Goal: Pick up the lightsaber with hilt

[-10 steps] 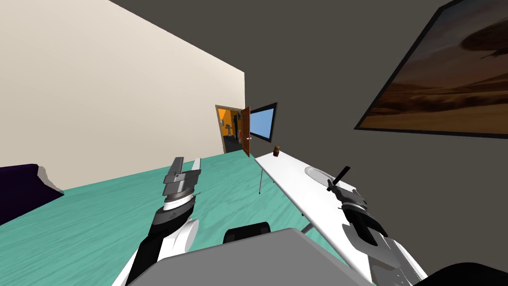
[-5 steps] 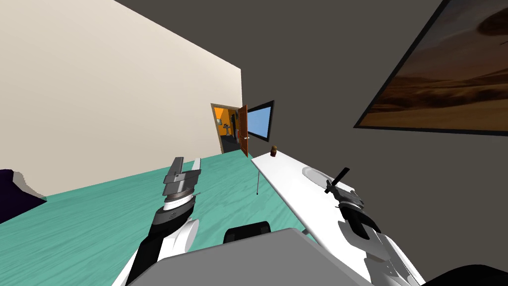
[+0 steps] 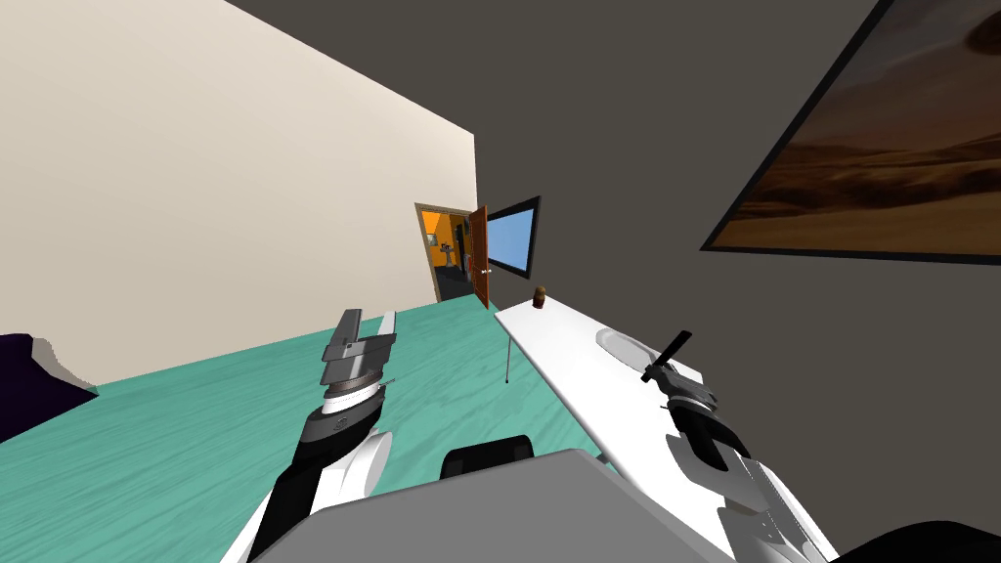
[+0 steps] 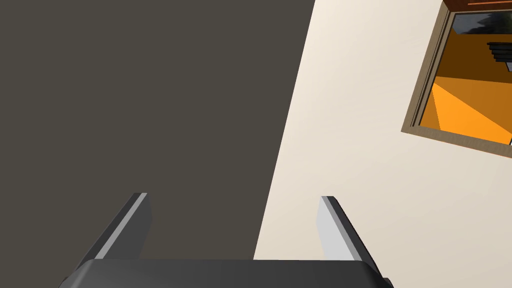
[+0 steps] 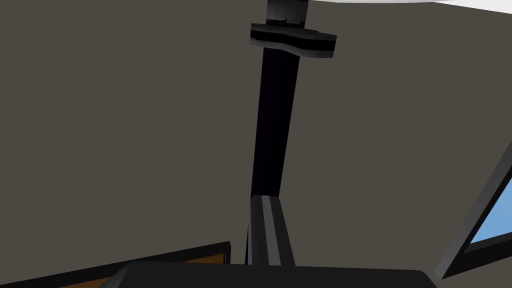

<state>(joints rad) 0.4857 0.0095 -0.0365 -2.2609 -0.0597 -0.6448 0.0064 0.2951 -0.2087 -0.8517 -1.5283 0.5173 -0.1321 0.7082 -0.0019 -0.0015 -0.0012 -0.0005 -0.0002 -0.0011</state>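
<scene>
At nine o'clock in the head view, the corner of a dark purple sofa (image 3: 24, 376) against a cream wall. To its three o'clock, broad teal wood-grain floor (image 3: 195, 420), open all the way across to the table's near edge.

Above that floor, the left gripper (image 3: 370, 319), spread wide and pinching nothing. In the left wrist view, both thin grey fingers (image 4: 331, 227) well apart.

Far off at two o'clock of it, an open brown door (image 3: 480, 256) with an orange room behind. Just at three o'clock of the door, a black-framed blue panel (image 3: 514, 240) on the dark grey wall.

Below, a long white table (image 3: 567, 391) on thin grey legs, far side tight along that wall, near edge slanting toward five o'clock. Small brown jar (image 3: 539, 295) at the far end, shallow round white dish (image 3: 616, 342) midway.

Just beside the dish, at its four o'clock, the lightsaber (image 3: 673, 349): a slim, straight, matt black rod, tilted, free end toward one o'clock. In the right wrist view, a short black crosspiece (image 5: 294, 40) away from the grip.

Right gripper (image 3: 657, 373) over the table, blades pressed together on the rod. Contact between rod and tabletop: cannot tell.

At two o'clock, a large black-framed brown landscape picture (image 3: 880, 166).
</scene>
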